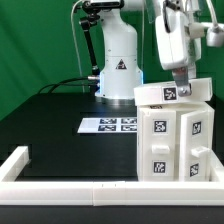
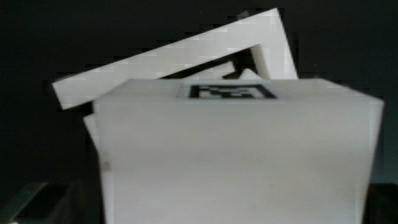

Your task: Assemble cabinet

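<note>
Nearest the lens in the exterior view runs a long white rail (image 1: pixel 70 186) along the front edge of the black table (image 1: pixel 50 125), turning a corner at the exterior view's left. A green curtain (image 1: pixel 30 50) closes off the room behind. The marker board (image 1: pixel 108 125) lies flat mid-table, in front of the arm's white base (image 1: pixel 118 65). The cabinet (image 1: pixel 172 145) stands at the exterior view's right, just behind the rail, its tagged blocks facing the camera and a top panel (image 1: pixel 172 94) sitting slightly tilted on it. The arm (image 1: pixel 178 35) reaches down from above, wrist pointing downward, with the gripper (image 1: pixel 181 82) right at that panel; its fingers merge with the white parts, but they are spread wide. The cabinet's far side ends just short of the frame edge. In the wrist view, a white block of the cabinet (image 2: pixel 231 160) fills the picture, a tag (image 2: pixel 231 92) on its upper face. Beyond it, a white angled piece (image 2: pixel 178 62) leans against dark table (image 2: pixel 36 40). Fingertips show at the lower left and right edges.
</note>
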